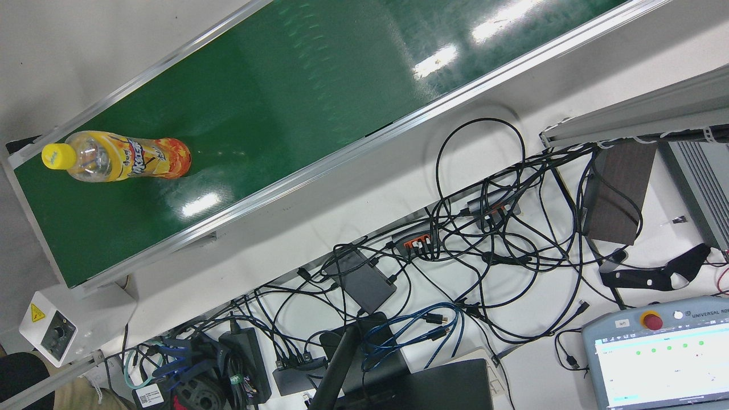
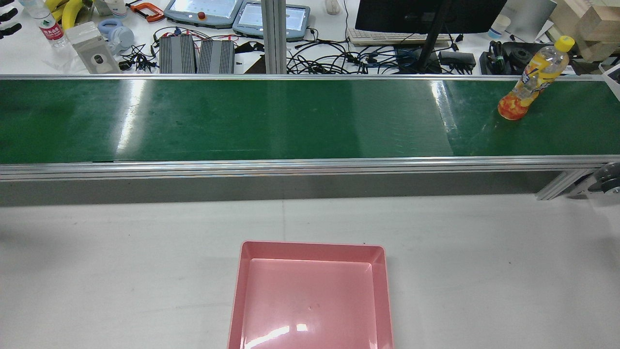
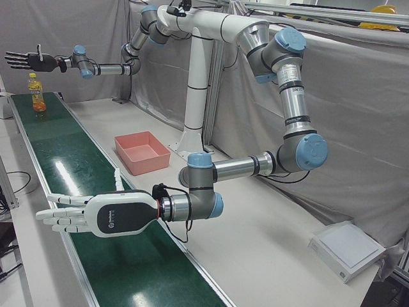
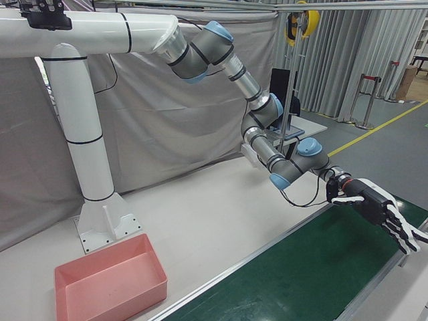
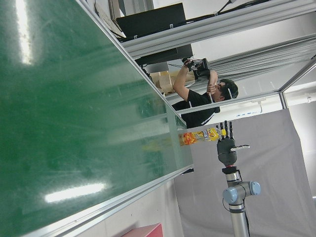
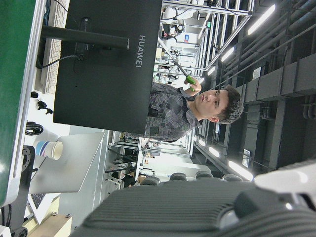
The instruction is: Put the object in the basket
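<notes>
An orange-and-yellow drink bottle (image 2: 530,80) with a yellow cap stands upright on the green conveyor belt (image 2: 242,121), at its right end in the rear view. It also shows in the front view (image 1: 117,156) and the left-front view (image 3: 37,93). My right hand (image 3: 25,61), black, is open with its fingers spread. It hovers close above and beside the bottle without touching it, and also shows in the left-front view. My left hand (image 3: 77,214), white, is open and empty over the belt's other end. The pink basket (image 2: 310,295) sits empty on the white table.
The white arm pedestal (image 3: 192,141) stands behind the basket (image 3: 142,152). Beyond the belt lie cables (image 1: 484,228), a monitor (image 2: 426,14), teach pendants (image 2: 203,9) and power units. A belt control box (image 1: 48,333) sits at the bottle's end. A person (image 5: 202,98) stands beyond that end.
</notes>
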Action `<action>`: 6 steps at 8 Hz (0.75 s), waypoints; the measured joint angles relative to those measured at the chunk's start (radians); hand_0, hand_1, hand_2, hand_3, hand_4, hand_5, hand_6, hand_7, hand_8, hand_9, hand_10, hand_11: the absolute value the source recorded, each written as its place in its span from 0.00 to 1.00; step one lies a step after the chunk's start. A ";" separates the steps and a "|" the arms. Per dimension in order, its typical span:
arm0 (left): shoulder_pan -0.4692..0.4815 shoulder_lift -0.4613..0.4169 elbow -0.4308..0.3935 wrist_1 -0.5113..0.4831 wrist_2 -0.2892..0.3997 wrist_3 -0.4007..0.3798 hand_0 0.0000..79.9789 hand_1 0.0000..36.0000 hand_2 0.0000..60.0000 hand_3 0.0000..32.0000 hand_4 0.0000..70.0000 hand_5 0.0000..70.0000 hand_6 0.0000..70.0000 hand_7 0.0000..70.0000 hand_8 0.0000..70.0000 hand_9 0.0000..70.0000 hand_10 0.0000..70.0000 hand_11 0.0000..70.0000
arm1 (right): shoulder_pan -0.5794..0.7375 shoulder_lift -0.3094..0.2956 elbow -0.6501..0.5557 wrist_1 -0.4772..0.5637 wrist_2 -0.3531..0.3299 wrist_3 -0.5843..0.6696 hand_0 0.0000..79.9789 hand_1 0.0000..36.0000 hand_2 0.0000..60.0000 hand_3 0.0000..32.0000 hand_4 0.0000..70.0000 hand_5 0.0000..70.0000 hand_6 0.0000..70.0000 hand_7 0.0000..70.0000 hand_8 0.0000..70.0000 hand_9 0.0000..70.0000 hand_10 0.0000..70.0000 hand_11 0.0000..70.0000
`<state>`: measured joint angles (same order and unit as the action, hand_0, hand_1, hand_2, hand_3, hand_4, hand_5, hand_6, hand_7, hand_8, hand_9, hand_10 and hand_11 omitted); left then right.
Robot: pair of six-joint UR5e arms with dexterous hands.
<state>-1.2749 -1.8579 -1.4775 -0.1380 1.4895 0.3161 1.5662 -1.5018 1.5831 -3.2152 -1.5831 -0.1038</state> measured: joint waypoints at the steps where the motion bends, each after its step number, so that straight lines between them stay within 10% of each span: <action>1: -0.001 0.000 -0.001 0.000 0.000 0.000 0.62 0.28 0.00 0.00 0.26 0.17 0.00 0.00 0.09 0.15 0.11 0.17 | 0.000 0.000 0.000 0.000 0.000 0.001 0.00 0.00 0.00 0.00 0.00 0.00 0.00 0.00 0.00 0.00 0.00 0.00; 6: -0.002 0.000 -0.006 0.001 0.000 0.001 0.63 0.28 0.00 0.00 0.26 0.18 0.00 0.00 0.10 0.16 0.11 0.17 | 0.000 -0.001 0.000 0.000 0.000 0.000 0.00 0.00 0.00 0.00 0.00 0.00 0.00 0.00 0.00 0.00 0.00 0.00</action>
<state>-1.2770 -1.8576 -1.4835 -0.1370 1.4900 0.3168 1.5662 -1.5023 1.5831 -3.2152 -1.5831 -0.1042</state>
